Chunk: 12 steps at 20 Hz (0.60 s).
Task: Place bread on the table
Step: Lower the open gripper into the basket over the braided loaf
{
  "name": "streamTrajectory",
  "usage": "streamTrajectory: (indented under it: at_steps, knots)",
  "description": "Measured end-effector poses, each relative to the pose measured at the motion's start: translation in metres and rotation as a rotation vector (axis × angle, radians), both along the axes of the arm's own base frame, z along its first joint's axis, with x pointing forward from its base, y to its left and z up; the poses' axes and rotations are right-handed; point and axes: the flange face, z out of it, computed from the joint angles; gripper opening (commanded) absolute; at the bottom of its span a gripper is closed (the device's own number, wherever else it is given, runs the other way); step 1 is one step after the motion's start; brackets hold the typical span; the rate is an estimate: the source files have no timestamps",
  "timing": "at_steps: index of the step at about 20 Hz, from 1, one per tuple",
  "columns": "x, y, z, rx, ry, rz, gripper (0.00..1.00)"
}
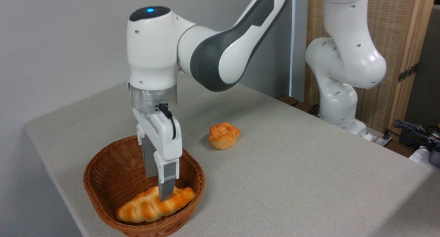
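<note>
The bread [146, 206], a long braided golden-orange loaf, lies in the front of the brown wicker basket [88, 182] at the table's [295, 182] near left. My gripper [158, 188] points straight down into the basket over the loaf's right half. It is open, with one finger [166, 190] in front of the loaf, its tip overlapping the crust, and the other finger [150, 165] behind it. The loaf rests on the basket floor.
A small round orange bun [224, 135] sits on the tabletop right of and behind the basket. My arm's white base [340, 103] stands at the table's far right edge, with cables [412, 127] beyond it. The table's left edge runs close to the basket.
</note>
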Motion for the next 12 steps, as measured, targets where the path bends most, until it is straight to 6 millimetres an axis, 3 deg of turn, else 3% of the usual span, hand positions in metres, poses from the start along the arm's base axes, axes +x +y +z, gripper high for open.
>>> streamTrajectory:
  at_steps: [12]
  knots:
    - [0.01, -0.002, -0.027, 0.027, -0.002, -0.098, 1.0]
